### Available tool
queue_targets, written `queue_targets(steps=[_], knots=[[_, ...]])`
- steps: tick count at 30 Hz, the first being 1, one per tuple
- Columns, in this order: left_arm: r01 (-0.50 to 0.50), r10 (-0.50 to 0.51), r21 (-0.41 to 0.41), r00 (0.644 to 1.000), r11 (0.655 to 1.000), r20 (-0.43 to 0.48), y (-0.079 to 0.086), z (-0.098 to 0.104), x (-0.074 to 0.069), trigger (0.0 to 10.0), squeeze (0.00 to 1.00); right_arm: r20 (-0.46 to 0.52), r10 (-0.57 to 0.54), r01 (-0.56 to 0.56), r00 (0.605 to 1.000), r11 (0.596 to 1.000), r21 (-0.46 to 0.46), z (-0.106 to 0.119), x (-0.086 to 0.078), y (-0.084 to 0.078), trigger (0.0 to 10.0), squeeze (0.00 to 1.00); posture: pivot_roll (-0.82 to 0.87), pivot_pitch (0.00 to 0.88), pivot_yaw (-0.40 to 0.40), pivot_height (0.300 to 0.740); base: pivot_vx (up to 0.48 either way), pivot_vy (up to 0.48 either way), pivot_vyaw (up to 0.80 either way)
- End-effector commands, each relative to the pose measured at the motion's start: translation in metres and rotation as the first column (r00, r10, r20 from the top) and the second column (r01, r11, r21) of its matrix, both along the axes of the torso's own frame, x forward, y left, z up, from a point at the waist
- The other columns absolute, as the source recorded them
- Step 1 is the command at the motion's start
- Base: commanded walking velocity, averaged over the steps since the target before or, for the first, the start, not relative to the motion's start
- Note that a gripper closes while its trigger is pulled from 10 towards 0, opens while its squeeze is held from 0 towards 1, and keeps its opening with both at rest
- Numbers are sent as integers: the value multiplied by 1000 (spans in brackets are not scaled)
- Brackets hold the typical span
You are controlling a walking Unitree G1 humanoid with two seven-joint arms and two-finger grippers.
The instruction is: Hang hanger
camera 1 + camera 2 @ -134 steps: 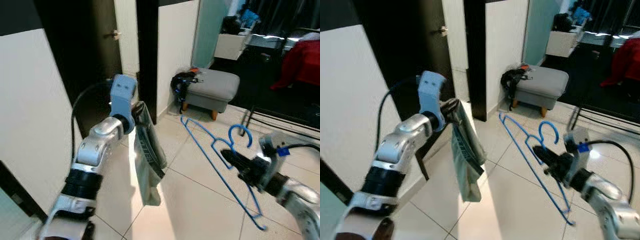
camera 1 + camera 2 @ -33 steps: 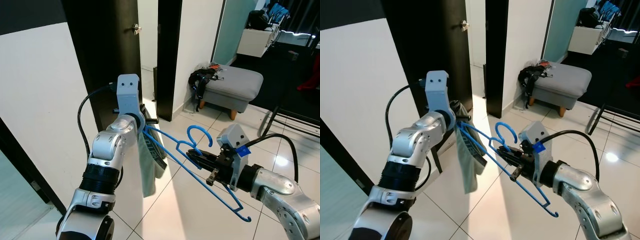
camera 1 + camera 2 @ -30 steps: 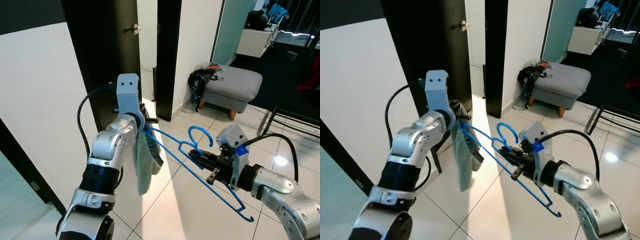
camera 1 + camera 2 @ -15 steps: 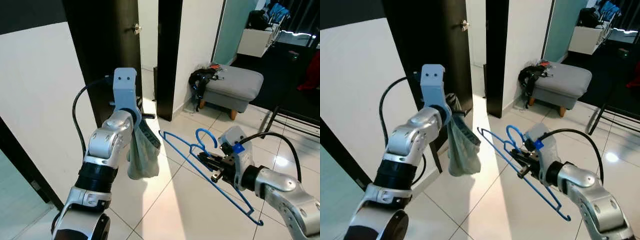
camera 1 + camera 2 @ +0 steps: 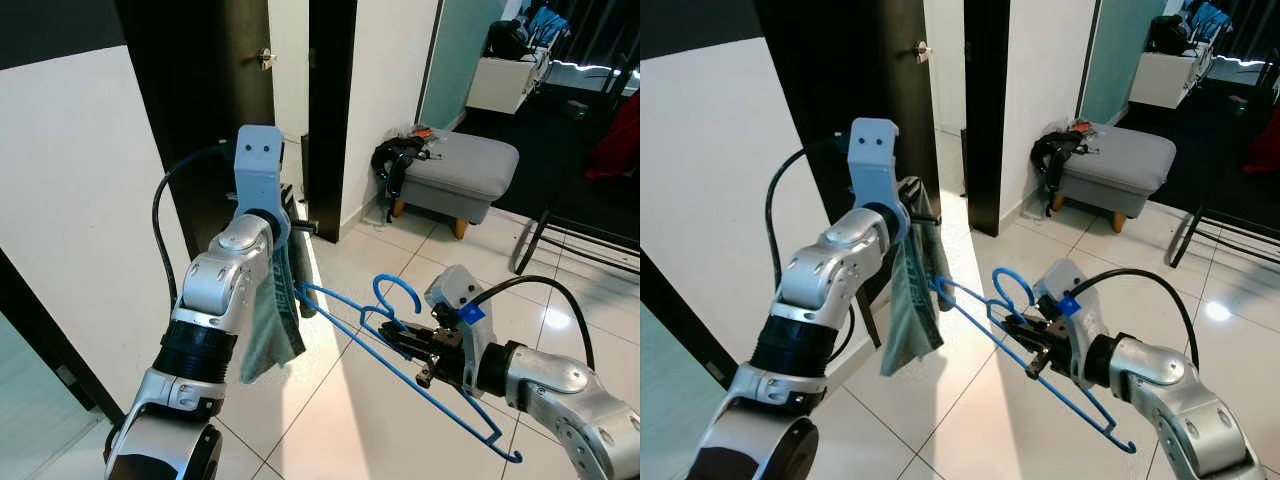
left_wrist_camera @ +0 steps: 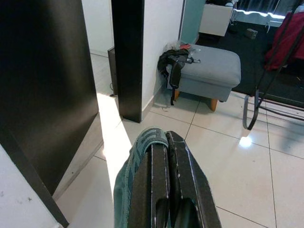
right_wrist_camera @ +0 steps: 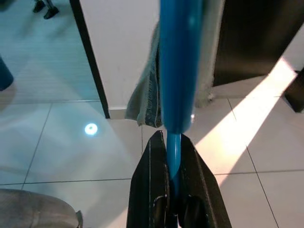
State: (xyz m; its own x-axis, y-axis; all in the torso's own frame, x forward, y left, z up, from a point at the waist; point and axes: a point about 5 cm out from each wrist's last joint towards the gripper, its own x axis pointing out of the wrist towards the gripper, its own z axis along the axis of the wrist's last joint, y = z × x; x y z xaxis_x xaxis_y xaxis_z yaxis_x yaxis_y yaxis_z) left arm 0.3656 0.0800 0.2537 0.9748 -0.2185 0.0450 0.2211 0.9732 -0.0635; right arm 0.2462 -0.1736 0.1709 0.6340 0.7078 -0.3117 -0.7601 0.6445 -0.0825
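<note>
my right gripper (image 5: 418, 355) pinches a thin blue wire hanger (image 5: 400, 350), tilted, hook up. its far end reaches the grey-green cloth (image 5: 268, 320) hanging from my left gripper (image 6: 166, 190).

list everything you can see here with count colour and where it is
hanger: 1, blue, held in the right gripper, its far end at the cloth
cloth: 1, grey-green, hanging from the left gripper
footstool: 1, grey, by the white wall
bag: 1, black, on the footstool's near corner
door: 1, dark, behind the left arm
rack: 1, black, on the floor at the right
left gripper: shut on cloth
right gripper: shut on hanger
</note>
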Motion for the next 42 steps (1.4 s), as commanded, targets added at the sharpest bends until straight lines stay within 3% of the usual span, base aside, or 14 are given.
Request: queue_targets(steps=[1, 10, 13, 20, 31, 42], knots=[[-14, 14, 17, 1000, 1000, 19, 2, 4, 2, 10000, 0, -2, 23, -23, 1000, 1000, 0, 1, -3, 2, 10000, 0, 142, 0, 28, 740, 0, 0, 0], [-22, 22, 3, 999, 1000, 38, 5, 9, 4, 10000, 0, -2, 21, -21, 1000, 1000, 14, 2, -8, -1, 10000, 0, 134, 0, 34, 740, 0, 0, 0], [-18, 18, 0, 999, 1000, 37, 3, 7, 4, 10000, 0, 9, 78, -79, 997, 996, 43, 9, -13, 3, 10000, 0, 136, 0, 42, 740, 0, 0, 0], [-18, 18, -1, 999, 1000, 42, 2, 8, 4, 10000, 0, 12, 91, -91, 996, 995, 46, 12, -14, 3, 10000, 0, 136, 0, 42, 740, 0, 0, 0], [-7, 9, -39, 998, 999, 69, 0, 20, 1, 10000, 0, -153, 1, -13, 988, 997, -79, -13, -16, -14, 10000, 0, 142, 0, 37, 740, 0, 0, 0], [13, -8, -51, 995, 999, 97, -1, 27, 1, 10000, 0, -213, -52, 41, 976, 997, -58, -21, -21, -21, 10000, 0, 135, 0, 49, 740, 0, 0, 0]])
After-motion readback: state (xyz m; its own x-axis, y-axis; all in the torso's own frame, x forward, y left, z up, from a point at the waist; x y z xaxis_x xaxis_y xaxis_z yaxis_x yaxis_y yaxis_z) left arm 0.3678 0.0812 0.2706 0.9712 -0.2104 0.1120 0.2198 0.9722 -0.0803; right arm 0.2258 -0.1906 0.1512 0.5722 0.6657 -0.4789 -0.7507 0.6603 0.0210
